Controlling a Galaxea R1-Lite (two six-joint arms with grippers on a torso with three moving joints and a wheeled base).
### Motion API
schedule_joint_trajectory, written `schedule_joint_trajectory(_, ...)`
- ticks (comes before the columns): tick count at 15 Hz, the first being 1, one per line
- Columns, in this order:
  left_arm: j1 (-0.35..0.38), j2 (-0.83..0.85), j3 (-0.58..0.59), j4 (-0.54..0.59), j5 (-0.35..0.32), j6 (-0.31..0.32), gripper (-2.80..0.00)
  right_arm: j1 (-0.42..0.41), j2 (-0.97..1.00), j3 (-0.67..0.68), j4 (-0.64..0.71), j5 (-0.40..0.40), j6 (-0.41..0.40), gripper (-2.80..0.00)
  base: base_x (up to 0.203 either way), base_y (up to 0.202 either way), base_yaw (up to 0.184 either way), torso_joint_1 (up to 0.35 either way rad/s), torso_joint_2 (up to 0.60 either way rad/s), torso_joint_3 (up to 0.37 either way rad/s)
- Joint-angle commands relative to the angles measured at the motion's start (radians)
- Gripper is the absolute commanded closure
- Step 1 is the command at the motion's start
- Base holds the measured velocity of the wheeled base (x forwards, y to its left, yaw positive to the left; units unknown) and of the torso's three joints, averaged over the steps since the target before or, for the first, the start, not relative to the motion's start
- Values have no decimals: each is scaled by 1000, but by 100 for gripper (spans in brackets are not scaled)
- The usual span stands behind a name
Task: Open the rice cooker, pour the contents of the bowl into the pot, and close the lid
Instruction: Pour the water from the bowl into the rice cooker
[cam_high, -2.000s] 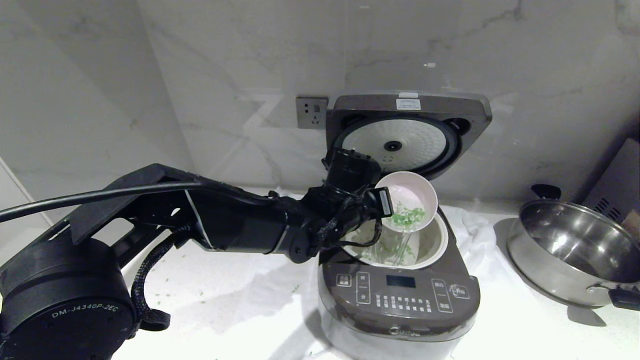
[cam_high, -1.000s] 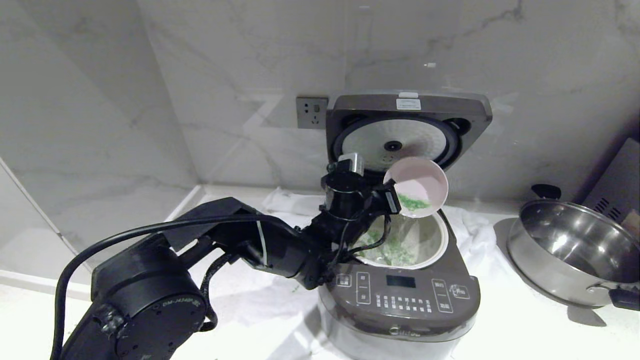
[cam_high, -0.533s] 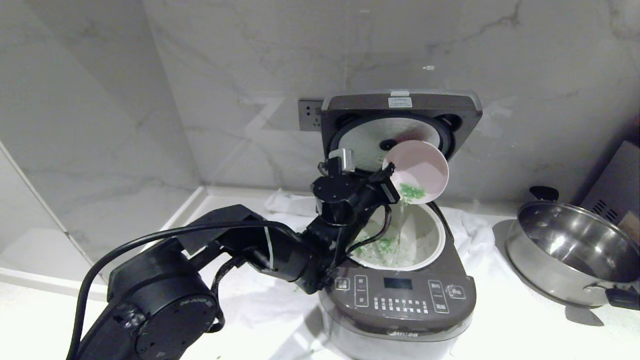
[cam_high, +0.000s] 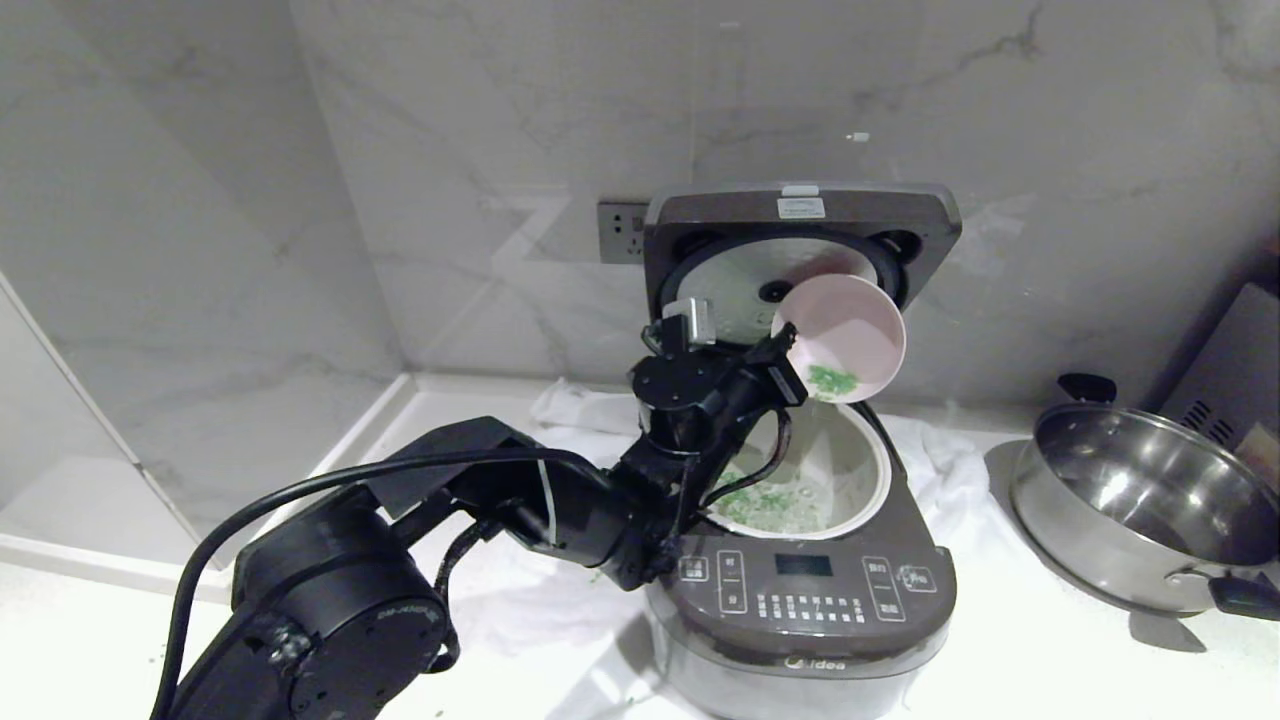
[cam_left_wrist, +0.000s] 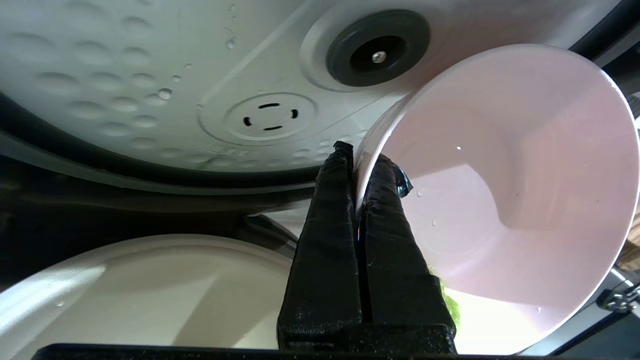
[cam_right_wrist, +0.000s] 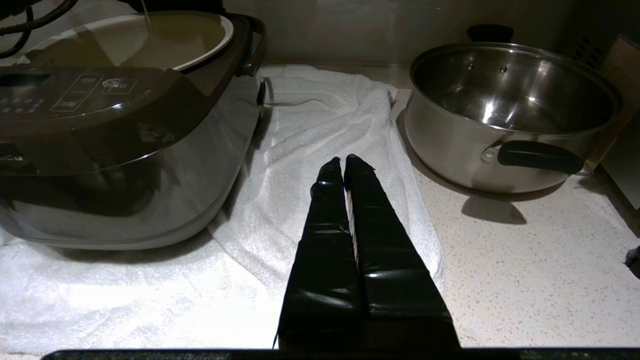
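Two arms belong to this robot, and only the left one is at work. From the head view, the Midea rice cooker (cam_high: 800, 590) stands on a white towel (cam_high: 560, 600) on the bench (cam_high: 1050, 640), with its lid (cam_high: 800, 250) swung up at 12 o'clock from the inner pot (cam_high: 850, 460). The left gripper (cam_high: 785, 365) is clamped on the rim of the pink bowl (cam_high: 850, 335), which is tipped steeply above the pot's far edge. A small clump of green contents (cam_high: 830, 380) clings to the bowl's lower lip; more green pieces (cam_high: 770, 500) lie in the pot. A steel saucepan (cam_high: 1140, 510) sits at 3 o'clock from the cooker, well apart.

From the left wrist view, the left gripper (cam_left_wrist: 357, 160) pinches the bowl (cam_left_wrist: 500, 175) wall between its fingers, one inside and one outside. The lid's white inner plate (cam_left_wrist: 175, 75) looms just behind the bowl; whether they touch I cannot tell. A bit of green (cam_left_wrist: 447, 305) shows at the bowl's low edge.

From the right wrist view, the right gripper (cam_right_wrist: 345, 162) is closed and empty, parked over the towel (cam_right_wrist: 325, 130) between cooker (cam_right_wrist: 125, 140) and saucepan (cam_right_wrist: 505, 110).

Pouring looks nearly done. Next, I judge, a further tip or shake to free the stuck pieces, then setting the bowl down clear of the lid before closing it.
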Motion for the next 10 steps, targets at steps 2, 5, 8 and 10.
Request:
schedule_joint_trajectory(2, -12, 45, -23, -2, 7, -30, 0, 0, -1, 2, -1, 0, 0, 0, 0, 0, 0, 0, 0, 0)
schedule_joint_trajectory(5, -11, 45, -12, -4, 6, -31, 0, 0, 0, 2, -1, 0, 0, 0, 0, 0, 0, 0, 0, 0)
schedule_joint_trajectory(8, -9, 54, 25, -24, 9, -18, 0, 0, 0, 2, -1, 0, 0, 0, 0, 0, 0, 0, 0, 0)
schedule_joint_trajectory(10, -6, 49, 31, -47, 7, 2, 0, 0, 0, 2, -1, 0, 0, 0, 0, 0, 0, 0, 0, 0)
